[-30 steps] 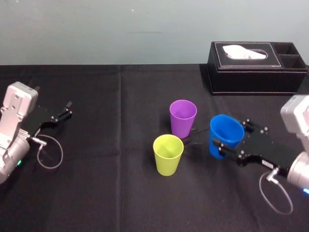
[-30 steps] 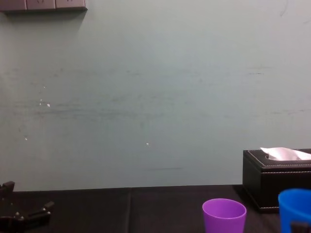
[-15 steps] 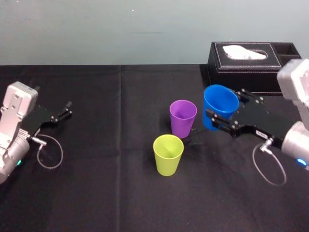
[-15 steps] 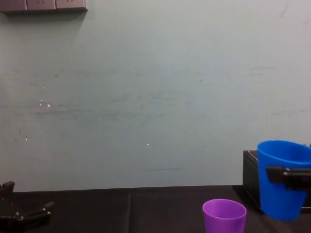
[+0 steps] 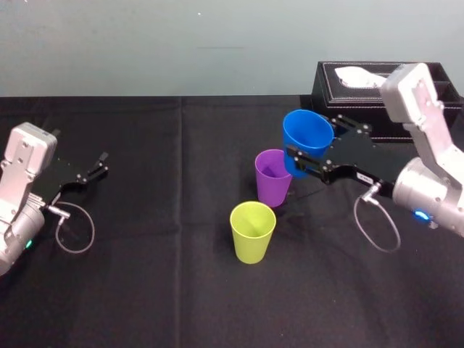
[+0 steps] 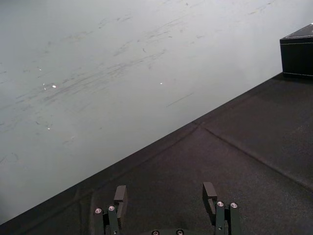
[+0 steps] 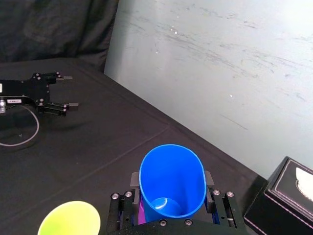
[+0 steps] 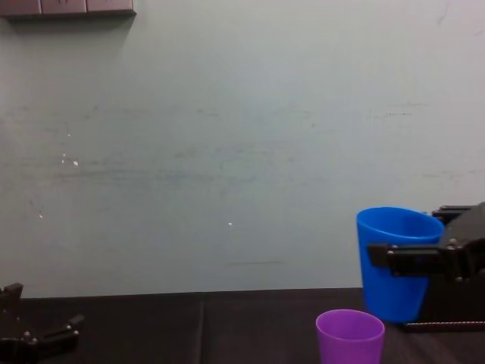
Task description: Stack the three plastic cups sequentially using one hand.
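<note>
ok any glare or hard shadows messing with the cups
Head view: even light, no glare on the blue cup, purple cup or yellow-green cup; the black cloth swallows any shadows. Right wrist view: bright wall behind, yet the blue cup's inside is lit to the bottom.

Black tissue box (image 5: 346, 88), black table (image 5: 145, 290), pale wall (image 5: 145, 43)

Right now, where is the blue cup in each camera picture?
Head view: blue cup right of centre, held by the right tool.
Chest view: cup lower right, higher than purple cup.
Right wrist view: cup close up, dead ahead.
Left wrist view: faces elsewhere.
Shared landmark: black tissue box.
</note>
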Controlling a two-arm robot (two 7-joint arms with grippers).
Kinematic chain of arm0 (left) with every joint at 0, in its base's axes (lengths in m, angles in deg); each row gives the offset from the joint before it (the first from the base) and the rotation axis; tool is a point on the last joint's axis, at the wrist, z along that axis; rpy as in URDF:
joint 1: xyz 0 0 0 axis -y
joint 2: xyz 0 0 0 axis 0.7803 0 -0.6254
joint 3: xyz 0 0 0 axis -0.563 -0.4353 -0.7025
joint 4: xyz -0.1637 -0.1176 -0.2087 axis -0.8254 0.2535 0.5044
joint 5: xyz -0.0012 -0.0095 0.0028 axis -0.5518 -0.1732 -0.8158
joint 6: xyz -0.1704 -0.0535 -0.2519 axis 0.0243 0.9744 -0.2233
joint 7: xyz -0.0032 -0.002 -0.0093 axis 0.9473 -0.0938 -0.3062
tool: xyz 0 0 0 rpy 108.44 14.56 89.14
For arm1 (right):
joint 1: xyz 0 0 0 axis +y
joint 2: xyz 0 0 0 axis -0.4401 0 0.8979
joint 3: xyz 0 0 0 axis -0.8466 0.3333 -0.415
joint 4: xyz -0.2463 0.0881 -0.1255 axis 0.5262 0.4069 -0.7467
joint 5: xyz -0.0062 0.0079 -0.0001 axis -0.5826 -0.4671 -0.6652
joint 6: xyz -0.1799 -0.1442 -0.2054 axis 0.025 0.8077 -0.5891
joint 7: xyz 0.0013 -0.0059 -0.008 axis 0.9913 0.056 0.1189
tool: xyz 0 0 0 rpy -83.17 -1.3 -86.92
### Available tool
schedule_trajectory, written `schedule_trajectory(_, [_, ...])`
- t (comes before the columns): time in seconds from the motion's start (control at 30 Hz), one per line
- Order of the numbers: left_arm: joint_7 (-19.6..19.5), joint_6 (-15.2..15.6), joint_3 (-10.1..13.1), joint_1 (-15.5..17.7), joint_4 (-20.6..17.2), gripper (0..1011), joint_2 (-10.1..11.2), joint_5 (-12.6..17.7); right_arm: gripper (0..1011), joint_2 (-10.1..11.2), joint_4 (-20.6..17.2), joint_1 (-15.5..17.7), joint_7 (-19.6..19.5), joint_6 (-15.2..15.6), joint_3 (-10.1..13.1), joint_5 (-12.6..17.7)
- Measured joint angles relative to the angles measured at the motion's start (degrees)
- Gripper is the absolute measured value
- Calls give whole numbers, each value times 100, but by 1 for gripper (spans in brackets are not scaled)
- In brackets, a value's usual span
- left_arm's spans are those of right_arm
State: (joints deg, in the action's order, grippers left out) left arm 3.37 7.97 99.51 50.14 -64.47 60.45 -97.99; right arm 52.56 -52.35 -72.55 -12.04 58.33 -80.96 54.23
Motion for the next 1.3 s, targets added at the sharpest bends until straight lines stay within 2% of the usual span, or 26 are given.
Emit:
schedule_trajectory(0.33, [0,0,0,0,0,1011,0,0,730,-235,512,-465,70,23,-328,-171])
schedule_trajectory(1.3, [0,0,0,0,0,1011,0,0,729,-467,1207,-873,241,-153,-640,-323])
